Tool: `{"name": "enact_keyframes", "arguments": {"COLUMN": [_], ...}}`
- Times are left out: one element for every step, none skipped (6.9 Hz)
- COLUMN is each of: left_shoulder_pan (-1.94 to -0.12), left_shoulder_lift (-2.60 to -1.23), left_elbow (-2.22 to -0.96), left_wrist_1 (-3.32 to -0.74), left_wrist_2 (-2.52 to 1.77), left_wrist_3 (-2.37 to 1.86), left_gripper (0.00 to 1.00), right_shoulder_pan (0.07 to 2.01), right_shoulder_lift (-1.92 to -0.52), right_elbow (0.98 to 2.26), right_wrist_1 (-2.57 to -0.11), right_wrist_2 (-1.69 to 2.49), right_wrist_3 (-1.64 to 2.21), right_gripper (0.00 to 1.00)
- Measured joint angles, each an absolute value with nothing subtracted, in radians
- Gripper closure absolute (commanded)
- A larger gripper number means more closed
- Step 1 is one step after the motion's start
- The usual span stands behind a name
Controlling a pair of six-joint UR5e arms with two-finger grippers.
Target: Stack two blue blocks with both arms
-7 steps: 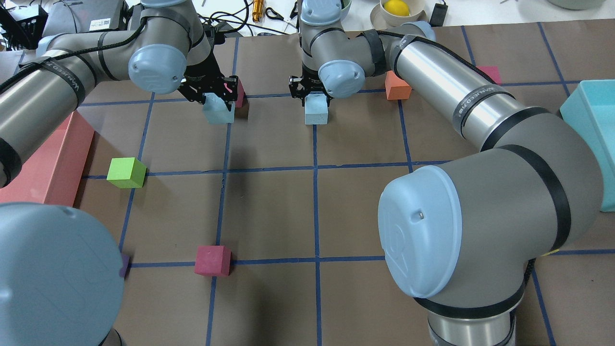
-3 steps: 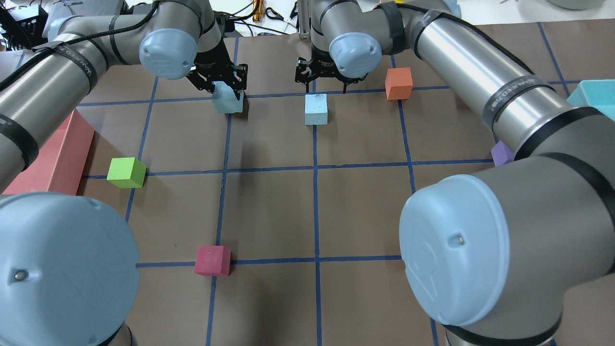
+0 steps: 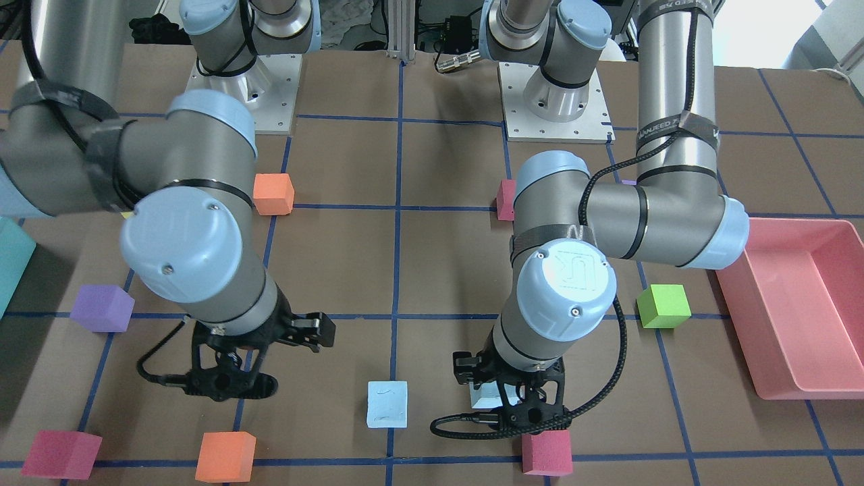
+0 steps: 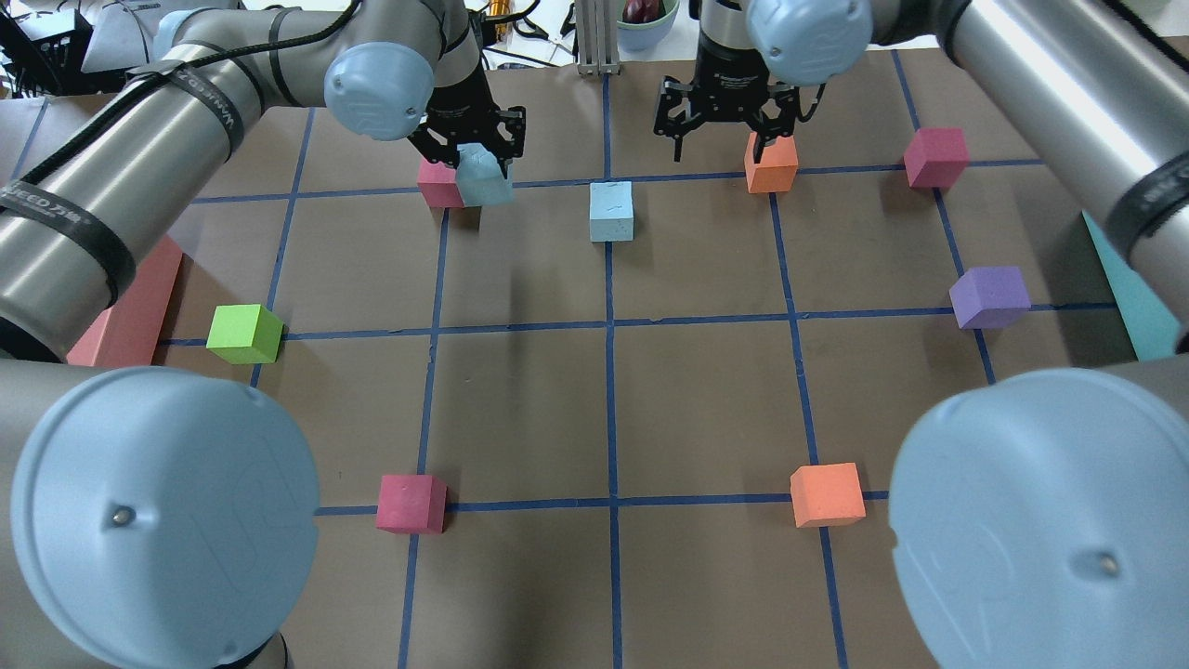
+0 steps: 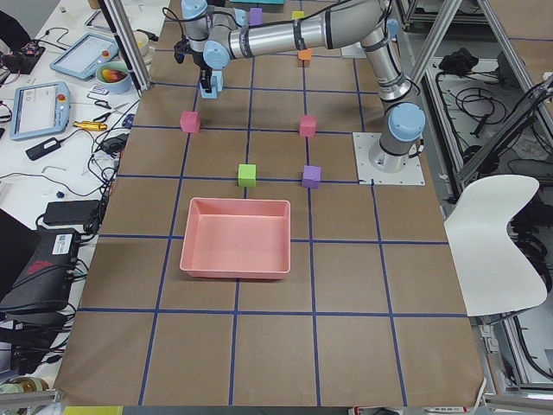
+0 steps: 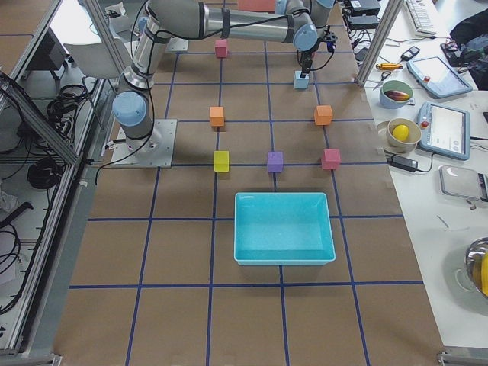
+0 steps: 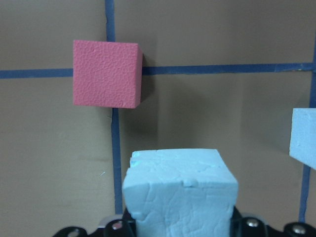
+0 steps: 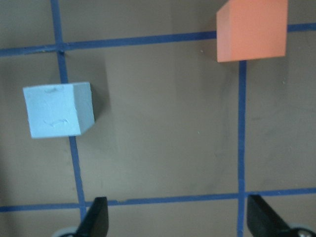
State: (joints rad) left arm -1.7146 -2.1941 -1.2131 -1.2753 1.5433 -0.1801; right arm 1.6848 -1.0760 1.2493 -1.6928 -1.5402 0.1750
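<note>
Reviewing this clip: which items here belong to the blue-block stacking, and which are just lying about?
Job: held blue block, in the left gripper; tabletop blue block; right gripper, open and empty.
Lying about: pink cubes, orange cubes, green cube, purple cube, pink tray, teal bin.

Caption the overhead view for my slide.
Left gripper holds one blue block; the open right gripper hovers empty near the second blue block.

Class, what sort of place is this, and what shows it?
Most likely a robotics lab work cell: a left arm and right arm bolted to a table taped into a blue grid, with a teach pendant lying beside it.
</note>
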Motion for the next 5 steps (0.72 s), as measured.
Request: {"name": "enact_keyframes", "arguments": {"left_shoulder_pan": [-1.751,-1.789,-1.818,-1.841,-1.856], "left_shoulder_lift": [-2.227,-2.259,-2.289,-2.316,-2.335], "left_elbow": [-1.17,-1.128,-1.091,-1.068,-1.059], "left_wrist_1": [-1.274,-1.272,-1.272,-1.27,-1.265], "left_wrist_2": [1.519,1.509,1.505,1.504,1.506], "left_wrist_3": [-0.242,-0.286,-0.319,-0.349,-0.363], "left_gripper": [1.0,1.0,1.0,1.0,1.0], "right_shoulder_pan": [1.655,1.637,1.628,1.624,1.623], "right_shoulder_lift": [-1.189,-1.315,-1.419,-1.49,-1.524], "right_elbow": [1.364,1.479,1.556,1.598,1.617], "right_wrist_1": [-1.687,-1.684,-1.682,-1.659,-1.623], "right_wrist_2": [-1.541,-1.549,-1.561,-1.57,-1.576], "right_wrist_3": [0.141,0.124,0.119,0.118,0.119], "right_gripper": [0.0,0.0,0.0,0.0,0.0]}}
